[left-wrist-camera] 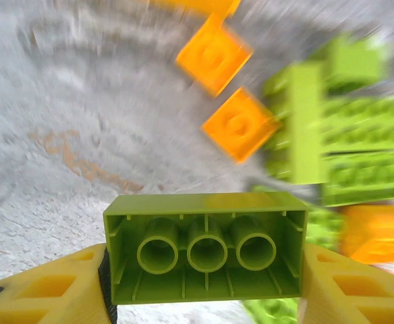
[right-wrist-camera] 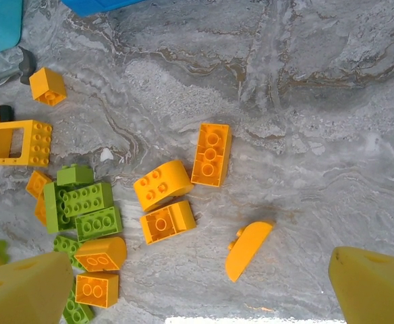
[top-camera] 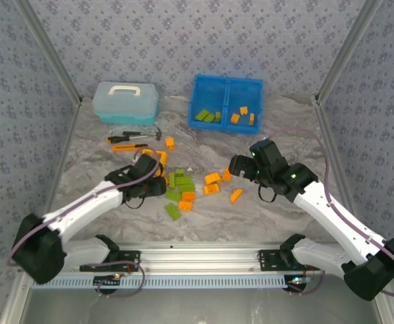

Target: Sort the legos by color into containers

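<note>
Both arms are built alike: the left arm (top-camera: 82, 206) and the right arm (top-camera: 332, 216) have smooth white links between chunky black joints and black bases. A thin purplish cable (top-camera: 298, 128) loops along each one. A small green light (top-camera: 293, 177) glows on the right wrist. The jaws are yellow plastic.

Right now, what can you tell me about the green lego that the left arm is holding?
The lime green lego looks like shiny plastic. Its hollow underside faces the left wrist camera, showing three round tubes in a row and thin ribs. It is pinched at its two short ends by the left arm's yellow fingers.
</note>
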`<control>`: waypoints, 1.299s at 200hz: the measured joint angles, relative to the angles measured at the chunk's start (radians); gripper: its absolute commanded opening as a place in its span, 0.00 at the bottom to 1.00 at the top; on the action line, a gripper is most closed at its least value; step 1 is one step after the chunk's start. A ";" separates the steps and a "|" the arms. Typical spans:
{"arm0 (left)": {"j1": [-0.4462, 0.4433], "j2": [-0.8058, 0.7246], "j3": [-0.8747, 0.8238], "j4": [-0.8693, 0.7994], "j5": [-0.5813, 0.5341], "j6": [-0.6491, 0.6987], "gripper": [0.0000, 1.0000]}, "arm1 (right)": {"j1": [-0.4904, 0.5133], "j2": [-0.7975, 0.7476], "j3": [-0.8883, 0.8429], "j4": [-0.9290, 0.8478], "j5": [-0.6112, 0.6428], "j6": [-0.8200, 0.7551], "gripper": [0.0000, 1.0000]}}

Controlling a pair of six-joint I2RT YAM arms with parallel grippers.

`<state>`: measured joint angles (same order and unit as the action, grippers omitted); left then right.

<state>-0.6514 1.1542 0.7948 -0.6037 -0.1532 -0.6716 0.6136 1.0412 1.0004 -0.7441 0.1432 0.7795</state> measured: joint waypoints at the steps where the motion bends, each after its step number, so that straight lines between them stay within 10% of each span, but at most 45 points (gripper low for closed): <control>1: 0.000 -0.004 0.003 -0.001 0.000 0.002 0.54 | 0.000 0.000 0.000 0.000 0.000 0.000 1.00; 48: 0.016 0.041 0.290 0.011 0.016 0.098 0.55 | 0.007 0.021 0.003 0.001 0.000 0.003 1.00; 171: 0.055 1.368 1.765 0.009 -0.029 0.333 0.58 | 0.031 -0.056 0.006 -0.042 0.048 0.037 1.00; 207: 0.056 1.470 1.845 -0.009 -0.038 0.354 0.78 | 0.035 -0.056 0.006 -0.047 0.050 0.043 1.00; 260: 0.056 1.427 1.863 -0.043 -0.011 0.357 0.81 | 0.035 -0.057 0.006 -0.054 0.056 0.043 1.00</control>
<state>-0.5953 2.5809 2.6579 -0.6468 -0.1646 -0.3149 0.6487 0.9844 1.0069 -0.7979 0.1989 0.8223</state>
